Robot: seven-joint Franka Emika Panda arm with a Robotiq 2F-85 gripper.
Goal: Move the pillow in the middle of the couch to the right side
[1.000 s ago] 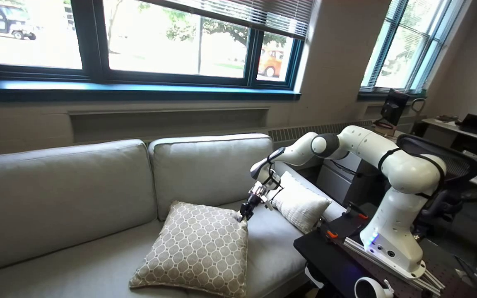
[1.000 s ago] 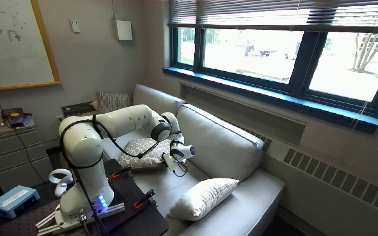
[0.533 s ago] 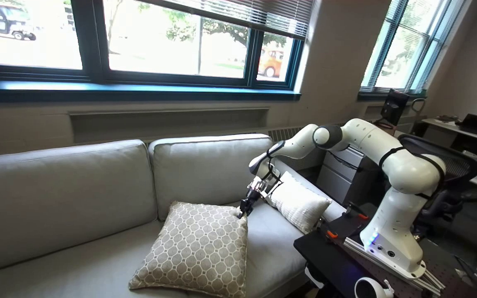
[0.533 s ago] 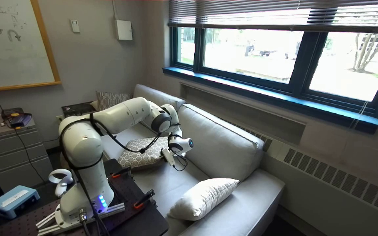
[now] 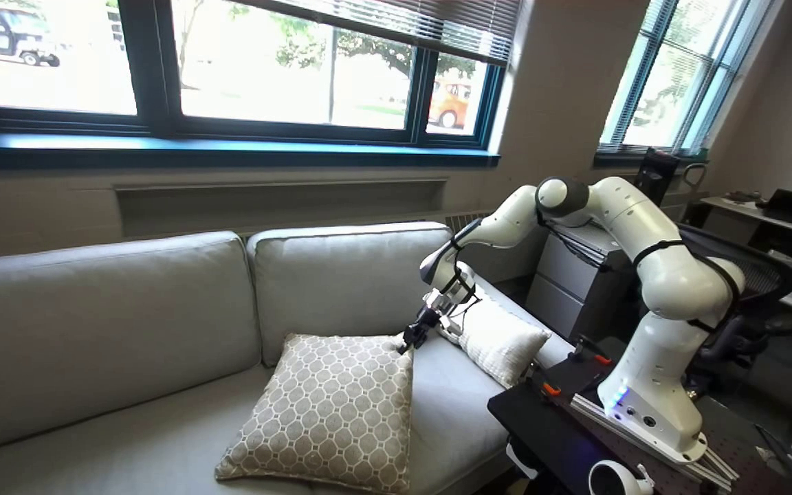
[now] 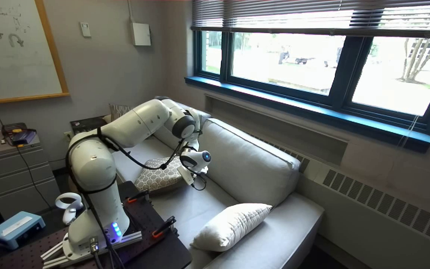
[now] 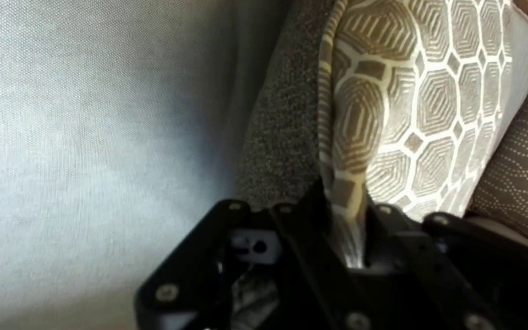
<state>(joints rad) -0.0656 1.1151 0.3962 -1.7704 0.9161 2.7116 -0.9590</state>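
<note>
The beige lattice-patterned pillow (image 5: 327, 412) lies on the seat of the pale grey couch (image 5: 348, 282). The pillow also shows in an exterior view (image 6: 159, 175), partly behind the arm. My gripper (image 5: 406, 344) is at the pillow's back right corner. In the wrist view my gripper (image 7: 346, 206) is shut on that corner of the pillow (image 7: 433, 101); the cloth is bunched between the dark fingers. The corner is slightly raised, while the rest of the pillow rests on the seat. In an exterior view the fingertips are hidden behind the wrist.
A smaller white pillow (image 5: 499, 337) leans at the couch's right arm; it also shows in an exterior view (image 6: 233, 226). The black table (image 6: 174, 250) with the robot base and orange-tipped clamps (image 6: 162, 228) stands at the couch's front. Back cushions (image 6: 245, 160) rise behind the gripper.
The arm's elbow has risen, and my gripper has moved up. The held corner has lifted a little; the rest of the pillow has hardly moved.
</note>
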